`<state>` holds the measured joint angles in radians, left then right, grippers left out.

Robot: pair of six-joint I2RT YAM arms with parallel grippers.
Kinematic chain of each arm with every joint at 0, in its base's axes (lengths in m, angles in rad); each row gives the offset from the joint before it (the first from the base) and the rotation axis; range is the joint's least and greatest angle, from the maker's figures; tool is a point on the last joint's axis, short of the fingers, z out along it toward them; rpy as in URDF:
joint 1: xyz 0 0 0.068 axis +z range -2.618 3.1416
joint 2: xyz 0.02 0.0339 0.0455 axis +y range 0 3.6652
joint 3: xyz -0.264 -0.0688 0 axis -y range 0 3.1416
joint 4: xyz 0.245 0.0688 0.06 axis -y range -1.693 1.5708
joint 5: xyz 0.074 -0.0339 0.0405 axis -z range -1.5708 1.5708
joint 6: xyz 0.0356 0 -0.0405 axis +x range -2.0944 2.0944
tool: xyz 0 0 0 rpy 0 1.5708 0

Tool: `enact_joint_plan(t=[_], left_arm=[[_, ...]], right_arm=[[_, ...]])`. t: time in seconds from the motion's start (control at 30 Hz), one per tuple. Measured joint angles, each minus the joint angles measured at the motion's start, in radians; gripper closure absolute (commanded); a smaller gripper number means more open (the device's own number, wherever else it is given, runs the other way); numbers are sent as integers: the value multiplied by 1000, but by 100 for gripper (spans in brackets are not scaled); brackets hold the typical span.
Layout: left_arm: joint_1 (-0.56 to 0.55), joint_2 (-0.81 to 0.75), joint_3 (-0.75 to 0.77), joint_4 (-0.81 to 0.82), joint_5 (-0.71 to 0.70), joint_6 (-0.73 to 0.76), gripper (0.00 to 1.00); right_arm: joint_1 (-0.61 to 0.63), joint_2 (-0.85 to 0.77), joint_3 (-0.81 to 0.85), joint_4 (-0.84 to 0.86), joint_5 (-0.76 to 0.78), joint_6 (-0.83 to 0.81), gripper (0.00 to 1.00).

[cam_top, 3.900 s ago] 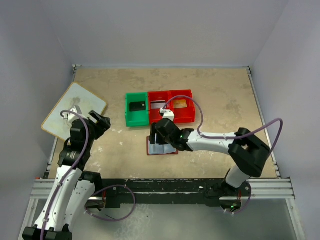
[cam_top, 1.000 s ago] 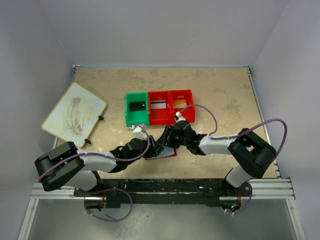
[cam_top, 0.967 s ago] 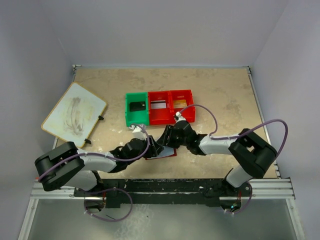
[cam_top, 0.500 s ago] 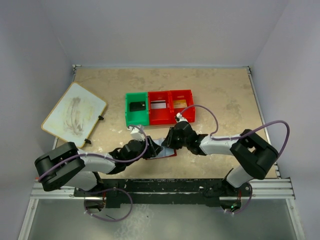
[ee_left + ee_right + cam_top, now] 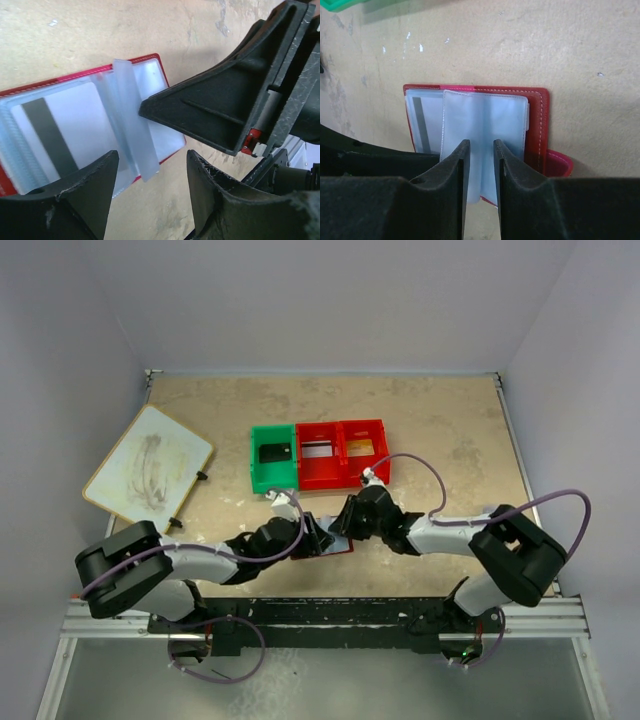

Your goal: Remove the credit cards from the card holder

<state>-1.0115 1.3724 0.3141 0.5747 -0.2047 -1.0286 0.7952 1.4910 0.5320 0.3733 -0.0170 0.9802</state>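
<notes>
Maroon card holder [image 5: 538, 130] under left jaws, wide and empty; right jaws narrowly parted at its sleeve [image 5: 485, 120].

Card holder [image 5: 537, 125]: maroon, lying open and flat on the table [image 5: 450, 430], clear pale-blue sleeves facing up. One sleeve leaf stands raised off the others. A small red tab [image 5: 560, 165] is at one edge.

A pale card with a dark stripe [image 5: 50, 132] sits inside a sleeve.

In the tray [image 5: 252, 462], the black card [image 5: 274, 453] lies in the green compartment. The silver-grey card [image 5: 317, 451] lies in the middle red one and the gold-brown card [image 5: 362, 448] in the end one, each apparently flat.
</notes>
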Motion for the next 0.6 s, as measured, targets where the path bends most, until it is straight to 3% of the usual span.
enact_joint_plan(t=[0.17, 0.43, 0.6], left_arm=[[-40, 77, 74, -12, 14, 10, 45], [-111, 291, 242, 29, 31, 42, 46], [-157, 328, 274, 49, 27, 45, 46]], right_arm=[[-2, -45, -32, -26, 31, 24, 66], [-5, -277, -39, -178, 175, 47, 59], [-13, -376, -40, -277, 230, 41, 56]])
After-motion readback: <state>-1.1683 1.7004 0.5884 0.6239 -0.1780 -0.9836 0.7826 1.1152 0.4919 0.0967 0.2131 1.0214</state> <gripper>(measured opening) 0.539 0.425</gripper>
